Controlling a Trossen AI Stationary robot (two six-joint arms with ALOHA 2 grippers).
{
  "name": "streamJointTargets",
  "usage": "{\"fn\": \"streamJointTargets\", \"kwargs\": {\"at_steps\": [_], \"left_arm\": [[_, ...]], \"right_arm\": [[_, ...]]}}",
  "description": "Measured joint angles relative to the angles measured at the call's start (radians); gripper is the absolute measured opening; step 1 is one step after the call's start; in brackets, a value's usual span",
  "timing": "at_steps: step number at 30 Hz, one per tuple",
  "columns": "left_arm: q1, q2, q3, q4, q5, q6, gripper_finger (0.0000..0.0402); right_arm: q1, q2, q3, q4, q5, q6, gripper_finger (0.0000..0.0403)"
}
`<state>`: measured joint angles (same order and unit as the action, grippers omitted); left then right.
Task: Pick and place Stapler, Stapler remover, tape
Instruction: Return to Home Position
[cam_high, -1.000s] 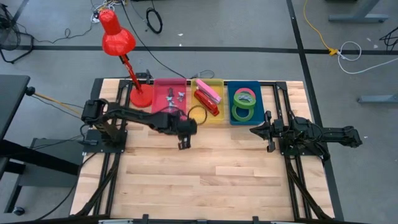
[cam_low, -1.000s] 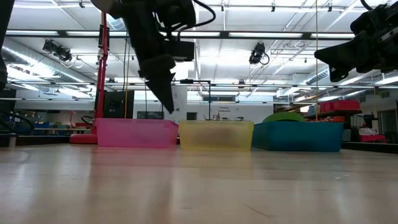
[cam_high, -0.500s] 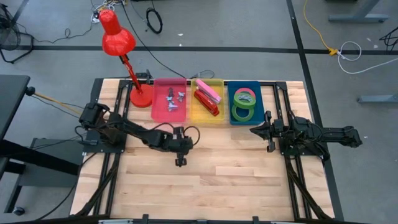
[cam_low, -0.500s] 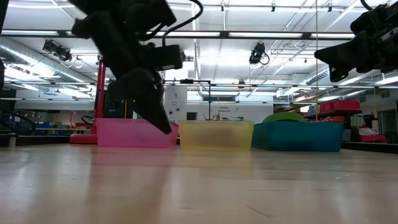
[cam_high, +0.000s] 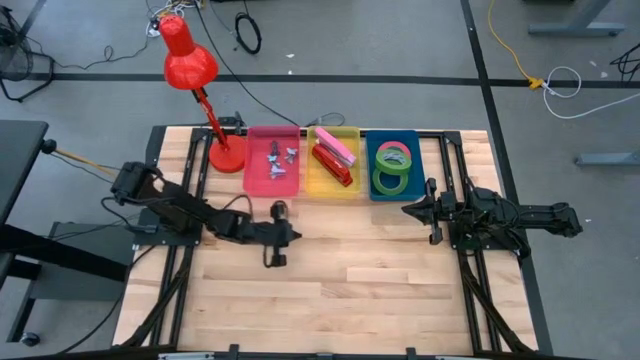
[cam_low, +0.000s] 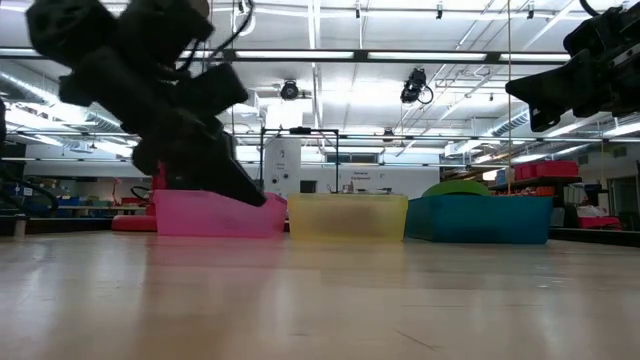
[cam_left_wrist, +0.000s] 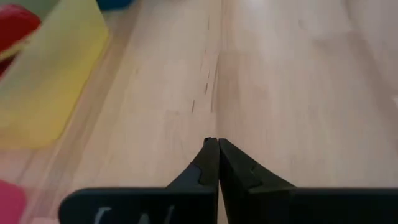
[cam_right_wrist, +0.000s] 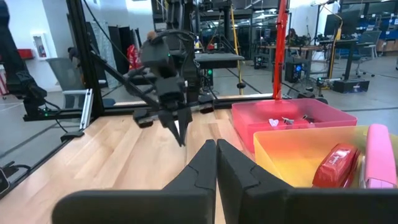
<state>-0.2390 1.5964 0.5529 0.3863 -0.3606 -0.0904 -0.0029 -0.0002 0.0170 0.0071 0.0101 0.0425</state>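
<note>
Both grippers are pinched shut on nothing. The left gripper (cam_high: 274, 257) hangs over bare wood of the table (cam_high: 350, 300), near the pink bin (cam_high: 258, 166) on the side away from the red lamp (cam_high: 190, 62). Its wrist view shows the fingertips (cam_left_wrist: 205, 163) pressed together, with a corner of the yellow bin (cam_left_wrist: 43, 87) beside them. The right gripper (cam_high: 410, 210) sits just off the blue bin (cam_high: 415, 140), fingers closed and aimed across at the left arm.

Only the high view looks down into all three bins: staple removers (cam_high: 276, 152) in the pink one, a red and a pink stapler (cam_high: 333, 163) in the yellow one, and three tape rings (cam_high: 377, 181) in the blue one. The low view shows only a green hump above the blue wall. The right wrist view catches the staplers and removers but not the tape.
</note>
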Motion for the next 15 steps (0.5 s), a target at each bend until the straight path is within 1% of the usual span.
{"fn": "streamJointTargets", "kwargs": {"at_steps": [7,15], "left_arm": [[0.000,-0.194,-0.199,0.155,-0.001,0.026,0.0004],[0.006,-0.389,-0.368,0.305,-0.003,0.092,0.0003]], "right_arm": [[0.000,0.000,0.000,0.000,0.000,0.000,0.0016],[0.000,0.000,0.000,0.000,0.000,0.000,0.0016]]}}
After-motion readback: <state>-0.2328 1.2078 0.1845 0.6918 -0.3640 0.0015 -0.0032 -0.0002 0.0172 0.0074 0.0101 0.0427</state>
